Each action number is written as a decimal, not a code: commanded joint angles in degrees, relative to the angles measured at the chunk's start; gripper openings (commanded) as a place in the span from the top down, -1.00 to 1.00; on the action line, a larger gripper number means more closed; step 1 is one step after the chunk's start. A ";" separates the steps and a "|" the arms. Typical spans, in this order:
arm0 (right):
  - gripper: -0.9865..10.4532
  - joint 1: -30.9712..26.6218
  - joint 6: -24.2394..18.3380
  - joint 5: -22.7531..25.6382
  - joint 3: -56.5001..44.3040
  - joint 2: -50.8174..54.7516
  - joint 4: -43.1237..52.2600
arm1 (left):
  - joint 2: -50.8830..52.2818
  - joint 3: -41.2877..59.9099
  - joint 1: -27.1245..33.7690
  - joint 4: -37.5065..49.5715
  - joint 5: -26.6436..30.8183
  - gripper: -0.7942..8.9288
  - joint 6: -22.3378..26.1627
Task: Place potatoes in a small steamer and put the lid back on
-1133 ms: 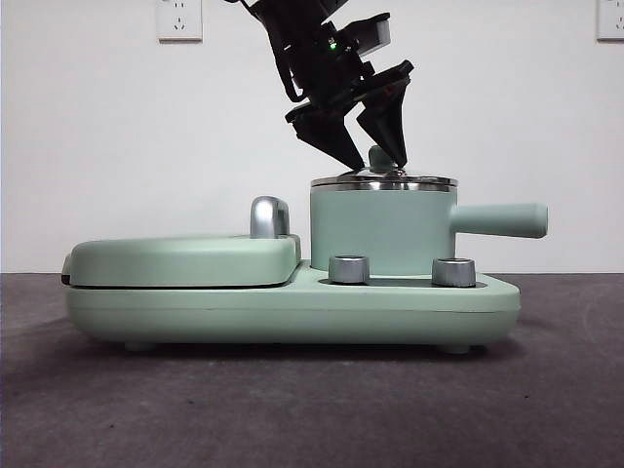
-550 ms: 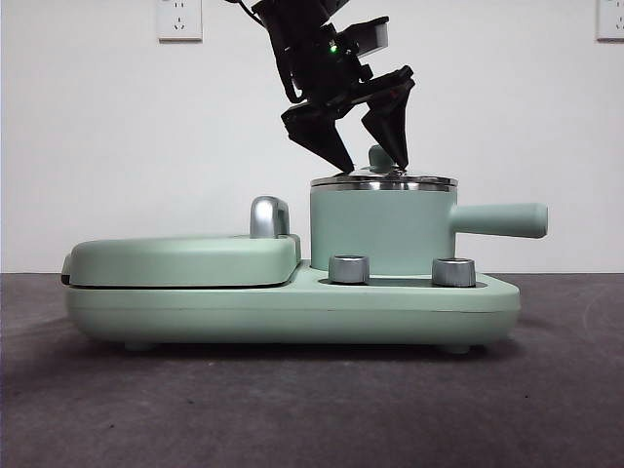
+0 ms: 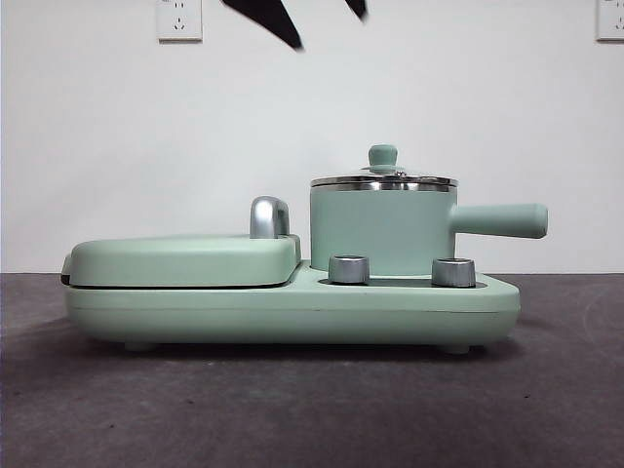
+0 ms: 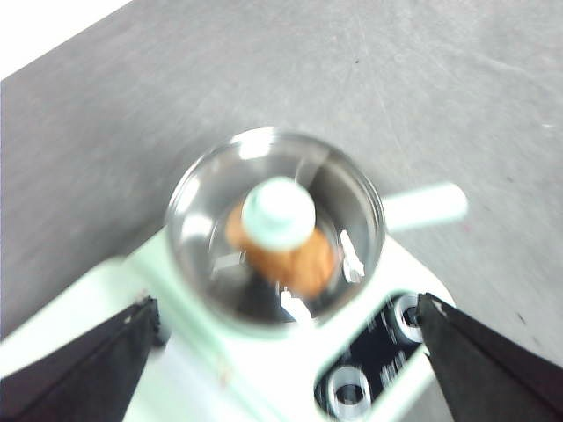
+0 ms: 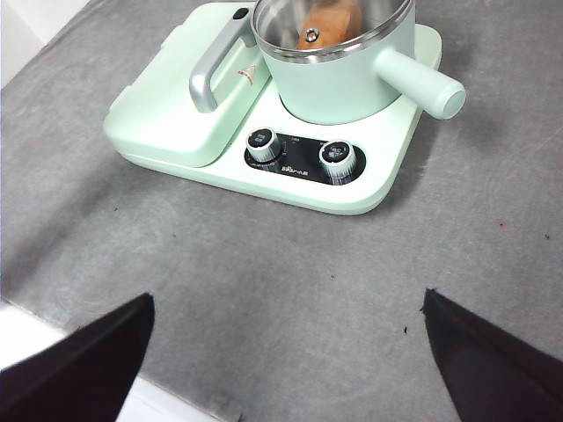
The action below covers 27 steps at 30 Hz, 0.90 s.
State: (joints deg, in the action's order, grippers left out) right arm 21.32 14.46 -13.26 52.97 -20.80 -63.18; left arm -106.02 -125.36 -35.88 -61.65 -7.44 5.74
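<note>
Lid (image 3: pixel 383 178) seated on small steamer (image 3: pixel 382 229), potato (image 4: pixel 290 255) inside; left pincer (image 4: pixel 281 369) released overhead. We retract up at a slant, clear of the knob.

Three cameras: one low and level, two looking down from the wrists.

The front view sits at tabletop (image 3: pixel 312 409) height, near, facing the white wall. The left wrist view looks almost straight down, close and somewhat blurred, onto the mint-green cylindrical steamer pot (image 4: pixel 275 230). The right wrist view looks down from farther back. All three share that pot (image 3: pixel 382 232) (image 5: pixel 339 75).
</note>
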 commanded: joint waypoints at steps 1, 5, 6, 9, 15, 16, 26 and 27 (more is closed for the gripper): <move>-0.02 0.31 0.59 0.15 0.35 -0.02 0.57 | 3.45 -1.55 0.66 -3.15 -0.35 -0.15 -1.01; -0.02 0.31 0.59 -0.26 0.35 -0.02 0.57 | 14.21 5.95 1.42 -4.57 -2.08 -0.14 -2.23; -0.02 0.31 0.57 -0.28 0.35 -0.02 0.57 | 16.50 8.74 1.42 -4.35 -2.10 -0.14 -2.12; -0.02 0.31 0.57 -0.33 0.35 -0.02 0.57 | 23.63 18.62 1.42 -2.80 -2.08 -0.14 -1.92; -0.02 0.31 -0.13 -2.23 0.35 -0.04 0.63 | 38.40 41.20 1.57 2.01 -2.27 -0.14 -3.74; -0.02 0.31 -0.26 -2.60 0.35 -0.04 0.63 | 40.59 44.33 1.57 3.06 -2.49 -0.13 -4.50; -0.02 0.31 -1.88 -5.31 0.35 -0.04 0.61 | 63.89 70.12 1.53 16.06 -3.98 -0.12 -15.52; -0.02 0.31 -1.88 -5.40 0.35 -0.04 0.63 | 65.48 71.10 1.53 16.26 -3.98 -0.11 -15.98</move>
State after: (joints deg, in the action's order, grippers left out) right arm 21.34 13.30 -18.37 52.97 -20.80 -63.16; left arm -41.06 -54.24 -34.13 -46.61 -11.09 -7.90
